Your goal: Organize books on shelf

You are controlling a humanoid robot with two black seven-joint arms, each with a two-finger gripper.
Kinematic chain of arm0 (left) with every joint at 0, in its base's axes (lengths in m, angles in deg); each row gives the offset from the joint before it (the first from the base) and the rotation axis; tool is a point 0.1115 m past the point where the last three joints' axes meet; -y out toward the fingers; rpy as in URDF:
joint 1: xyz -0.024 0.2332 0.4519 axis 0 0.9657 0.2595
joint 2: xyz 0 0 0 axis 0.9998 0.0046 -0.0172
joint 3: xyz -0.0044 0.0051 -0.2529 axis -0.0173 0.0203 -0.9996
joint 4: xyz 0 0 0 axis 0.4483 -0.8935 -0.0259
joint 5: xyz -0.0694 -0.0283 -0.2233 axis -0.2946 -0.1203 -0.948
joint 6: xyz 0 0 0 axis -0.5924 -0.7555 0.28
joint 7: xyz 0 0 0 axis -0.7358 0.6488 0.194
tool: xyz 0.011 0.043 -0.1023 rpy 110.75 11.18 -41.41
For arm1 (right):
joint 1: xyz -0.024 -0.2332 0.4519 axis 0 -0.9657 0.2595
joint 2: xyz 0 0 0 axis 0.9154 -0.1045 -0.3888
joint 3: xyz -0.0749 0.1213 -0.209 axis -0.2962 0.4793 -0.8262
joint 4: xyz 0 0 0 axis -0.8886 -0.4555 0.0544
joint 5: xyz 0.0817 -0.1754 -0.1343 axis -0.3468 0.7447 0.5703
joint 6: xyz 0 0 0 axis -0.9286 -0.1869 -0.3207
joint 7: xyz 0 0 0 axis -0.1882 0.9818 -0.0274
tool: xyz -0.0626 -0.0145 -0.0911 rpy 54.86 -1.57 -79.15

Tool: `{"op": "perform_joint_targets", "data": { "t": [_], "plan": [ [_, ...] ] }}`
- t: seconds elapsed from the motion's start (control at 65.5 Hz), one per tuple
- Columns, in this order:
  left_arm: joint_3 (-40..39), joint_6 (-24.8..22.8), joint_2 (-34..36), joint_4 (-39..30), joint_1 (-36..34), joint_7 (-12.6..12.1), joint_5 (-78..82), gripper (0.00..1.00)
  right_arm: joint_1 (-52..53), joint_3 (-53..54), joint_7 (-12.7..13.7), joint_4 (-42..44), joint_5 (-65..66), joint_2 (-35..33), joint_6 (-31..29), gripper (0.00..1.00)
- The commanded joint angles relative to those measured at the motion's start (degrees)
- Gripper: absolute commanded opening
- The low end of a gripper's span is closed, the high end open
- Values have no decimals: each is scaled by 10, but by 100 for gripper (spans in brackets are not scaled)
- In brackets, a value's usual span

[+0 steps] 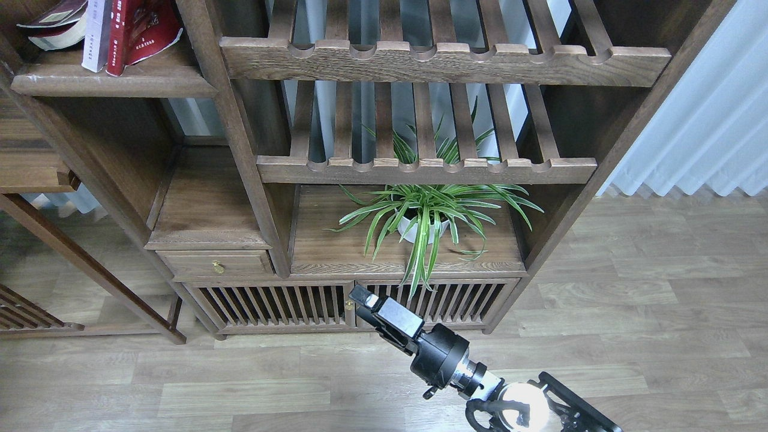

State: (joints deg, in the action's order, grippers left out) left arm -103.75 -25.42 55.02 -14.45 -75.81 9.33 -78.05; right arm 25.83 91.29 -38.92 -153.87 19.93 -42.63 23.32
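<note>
The books stand at the top left on the shelf (114,81), a flat dark-brown board with a white-scuffed front edge. The thick white book (95,36) stands upright. The red book (141,30) stands to its right, its cover bent outward. The dark maroon book (51,29) lies tilted to the left of the white one, partly cut off by the frame edge. My right gripper (363,299) hangs low in front of the cabinet's slatted doors, far below the books; it is dark and its fingers cannot be told apart. My left gripper is out of view.
Two slatted racks with notched front rails (444,57) fill the middle of the bookcase. A potted spider plant (423,219) stands under the lower rack. A small drawer (216,264) sits at the lower left. White curtains (708,120) hang at the right over the wood floor.
</note>
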Motion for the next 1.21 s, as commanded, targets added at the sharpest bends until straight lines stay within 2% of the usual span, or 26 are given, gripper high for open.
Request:
{"op": "perform_joint_targets", "data": {
  "t": [0.0,0.076,0.092,0.153,0.259,0.427,0.549,0.672,0.824,0.839,0.931,1.053,1.19],
  "plan": [
    [-9,0,22,-45,29,0,0,65,0,2,-1,-1,0,0,0,100],
    [-25,0,42,-82,59,0,-2,64,0,5,-2,-1,0,0,0,100],
    [-49,0,59,-117,90,0,-3,63,0,13,-2,-2,-1,0,0,100],
    [-81,0,70,-149,125,0,-4,63,0,19,-2,-3,-2,0,0,100],
    [-136,0,79,-199,190,0,-4,63,1,22,-3,-3,-3,0,0,100],
    [-223,0,96,-327,322,0,-11,65,0,33,-2,-3,-4,0,0,100],
    [-258,0,92,-389,386,0,-11,67,0,35,-2,-5,-5,0,0,100],
    [-260,0,82,-393,423,0,-12,67,1,35,-2,-9,-4,0,0,100],
    [-260,0,69,-397,497,4,-23,74,6,35,-2,-9,-3,0,0,100],
    [-258,0,52,-397,525,14,-27,75,15,36,-2,-11,-2,0,0,100],
    [-257,0,10,-397,567,15,-27,75,24,42,-2,-11,-3,0,0,100],
    [-258,0,-40,-393,599,16,-27,75,25,42,-3,-11,-3,0,0,100],
    [-259,0,-88,-390,626,17,-27,80,25,42,-2,-11,-3,0,0,100]
  ]
}}
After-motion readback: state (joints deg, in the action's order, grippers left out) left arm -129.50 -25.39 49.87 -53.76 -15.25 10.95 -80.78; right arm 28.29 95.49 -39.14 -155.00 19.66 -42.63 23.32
